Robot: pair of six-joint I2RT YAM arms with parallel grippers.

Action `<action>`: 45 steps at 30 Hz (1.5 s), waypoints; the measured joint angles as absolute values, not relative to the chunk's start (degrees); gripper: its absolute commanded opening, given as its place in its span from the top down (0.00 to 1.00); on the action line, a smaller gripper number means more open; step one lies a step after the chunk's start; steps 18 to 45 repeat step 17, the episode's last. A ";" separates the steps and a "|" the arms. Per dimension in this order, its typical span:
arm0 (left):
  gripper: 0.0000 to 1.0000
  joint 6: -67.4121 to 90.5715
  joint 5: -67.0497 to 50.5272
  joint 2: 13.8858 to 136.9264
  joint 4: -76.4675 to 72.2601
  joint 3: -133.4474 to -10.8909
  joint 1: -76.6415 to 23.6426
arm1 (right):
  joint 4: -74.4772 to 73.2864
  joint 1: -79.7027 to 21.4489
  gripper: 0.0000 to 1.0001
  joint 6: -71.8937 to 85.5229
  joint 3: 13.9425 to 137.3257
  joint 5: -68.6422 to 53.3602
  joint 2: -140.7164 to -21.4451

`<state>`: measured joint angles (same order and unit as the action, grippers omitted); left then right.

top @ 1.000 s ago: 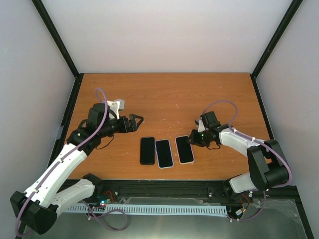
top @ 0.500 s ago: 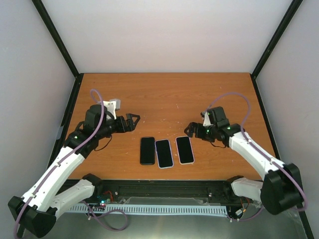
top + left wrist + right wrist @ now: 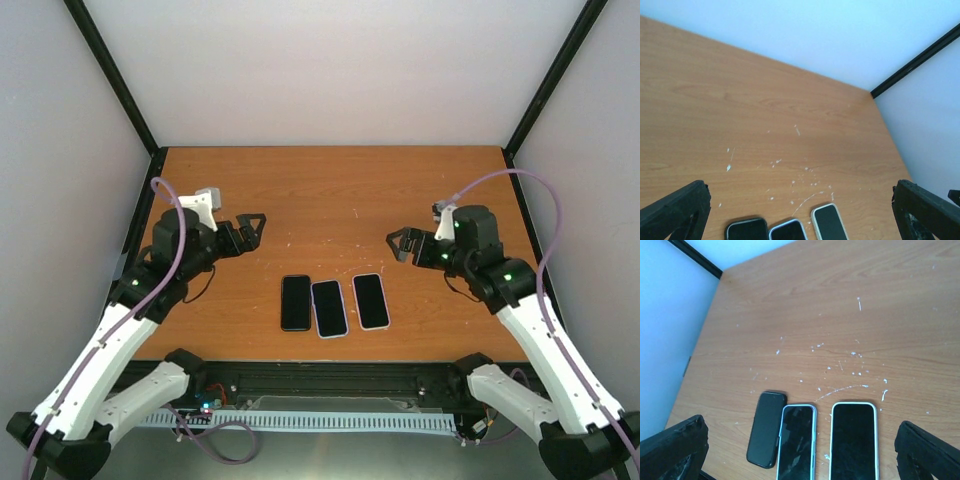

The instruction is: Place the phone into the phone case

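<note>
Three phone-shaped things lie side by side near the table's front. The right one is a dark-screened phone (image 3: pixel 371 300) (image 3: pixel 853 440) (image 3: pixel 830 222) lying inside a white-rimmed phone case. In the middle lies a phone in a light-blue case (image 3: pixel 329 308) (image 3: pixel 797 440). On the left is a matte black one (image 3: pixel 295 302) (image 3: pixel 767 435). My right gripper (image 3: pixel 398 243) (image 3: pixel 800 440) hangs open above and to the right of them, holding nothing. At the far left of the row, my left gripper (image 3: pixel 252 228) (image 3: pixel 800 200) is raised, open and holding nothing.
White scratches and flecks mark the wooden table (image 3: pixel 330 190) beyond the phones. Black frame posts (image 3: pixel 540 85) and white walls close in the back and sides. A cable rail (image 3: pixel 300 420) runs along the near edge between the arm bases.
My right gripper has opened, lifted off the far end of the white-cased phone and drawn back to the right. My left arm has pulled back to the left. The phones have not moved.
</note>
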<state>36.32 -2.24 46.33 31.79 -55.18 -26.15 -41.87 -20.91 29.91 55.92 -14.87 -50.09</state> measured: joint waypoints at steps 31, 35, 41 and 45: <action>0.01 36.21 -2.22 38.87 30.00 -56.73 -26.15 | -44.40 -20.91 0.00 31.59 58.89 -12.40 -36.18; 0.01 36.21 -2.22 38.87 30.00 -56.73 -26.15 | -44.40 -20.91 0.00 31.59 58.89 -12.40 -36.18; 0.01 36.21 -2.22 38.87 30.00 -56.73 -26.15 | -44.40 -20.91 0.00 31.59 58.89 -12.40 -36.18; 0.01 36.21 -2.22 38.87 30.00 -56.73 -26.15 | -44.40 -20.91 0.00 31.59 58.89 -12.40 -36.18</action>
